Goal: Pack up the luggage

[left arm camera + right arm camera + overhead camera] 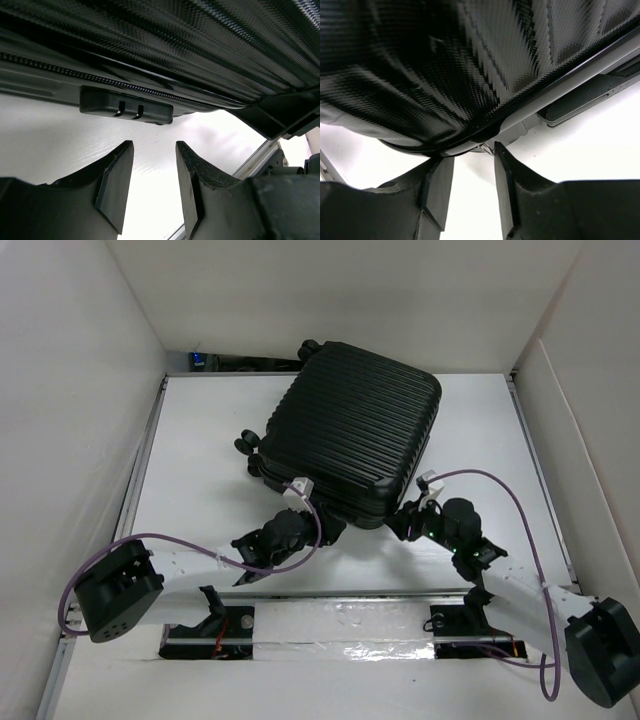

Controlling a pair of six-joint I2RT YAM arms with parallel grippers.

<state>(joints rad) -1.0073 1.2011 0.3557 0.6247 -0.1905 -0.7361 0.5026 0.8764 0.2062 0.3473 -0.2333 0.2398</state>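
On the white table (200,440) the luggage (350,430) lies flat and closed, ribbed shell up and turned at an angle, with its caster wheels (243,443) along its left side. The left gripper (325,530) sits low against the luggage's near edge. In its wrist view the fingers (117,175) stand apart with only table between them, and just beyond their tips are the luggage's zipper (100,80) and a black lock block (126,106). The right gripper (405,520) is at the luggage's near right corner, its jaws also spread with nothing between them, and its fingertips (442,170) lie just under the rounded corner rim.
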